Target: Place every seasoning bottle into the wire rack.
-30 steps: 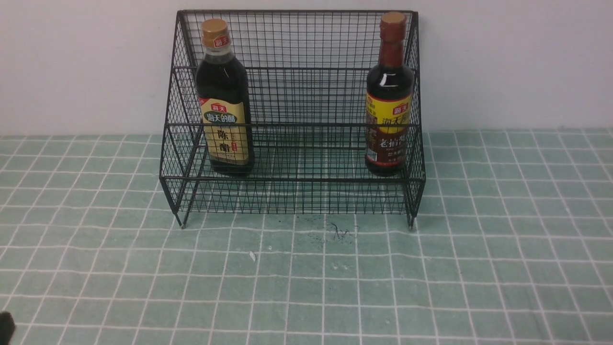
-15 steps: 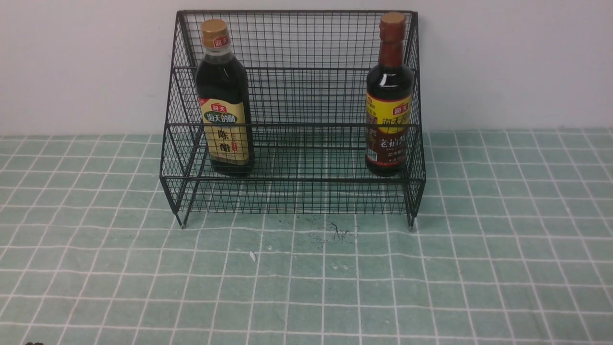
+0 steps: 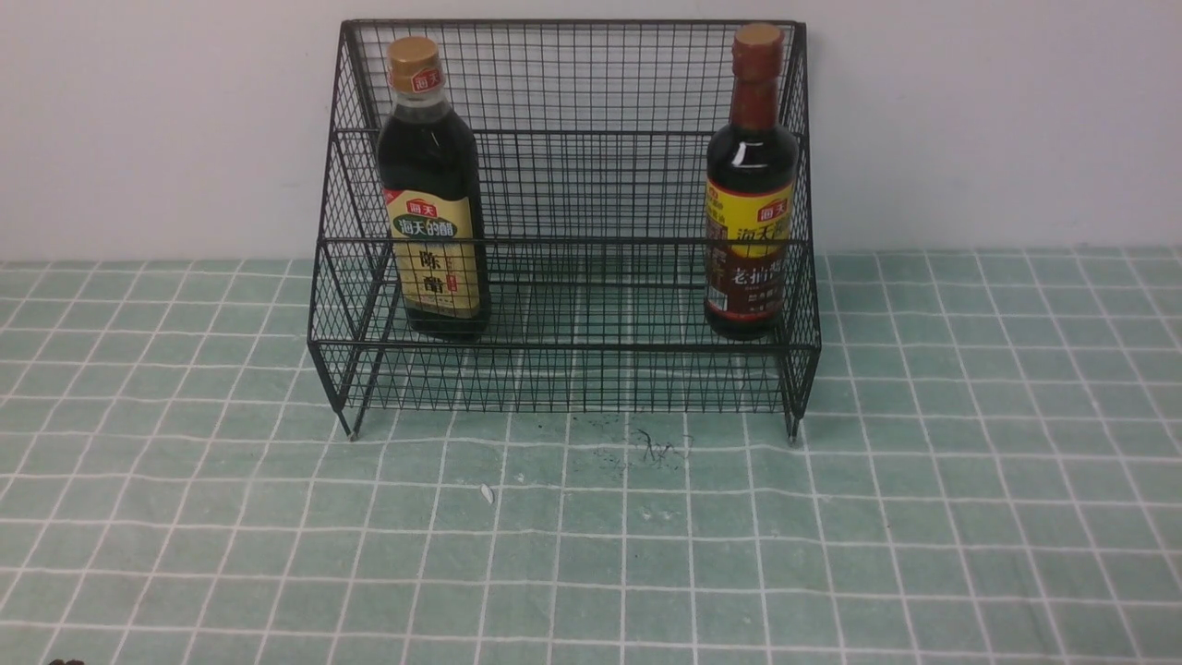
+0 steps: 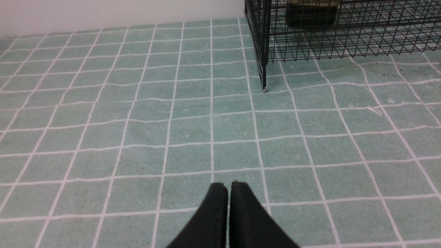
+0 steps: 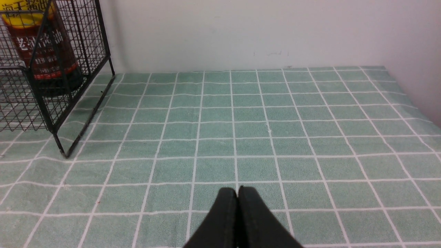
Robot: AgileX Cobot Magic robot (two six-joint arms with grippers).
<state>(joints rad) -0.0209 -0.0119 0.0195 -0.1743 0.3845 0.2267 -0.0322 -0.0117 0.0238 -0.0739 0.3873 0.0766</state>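
The black wire rack [image 3: 563, 369] stands at the back against the wall. The broad bottle with gold cap and beige label [image 3: 432, 194] stands upright in its left end. The slimmer bottle with brown neck and yellow-red label [image 3: 750, 185] stands upright in its right end. My left gripper [image 4: 229, 186] is shut and empty, low over the cloth, well in front of the rack's left leg [image 4: 264, 77]. My right gripper [image 5: 237, 190] is shut and empty over the cloth, to the right of the rack [image 5: 51, 103]. Both arms are out of the front view except a dark sliver at its bottom left corner.
A green cloth with white grid lines [image 3: 591, 554] covers the table. A white wall runs behind the rack and along the far right side. A small white scrap [image 3: 487, 494] and dark specks [image 3: 646, 448] lie in front of the rack.
A dark part of the left arm at the bottom left corner of the front view has drawn back almost out of sight. The bottles and rack have not moved.
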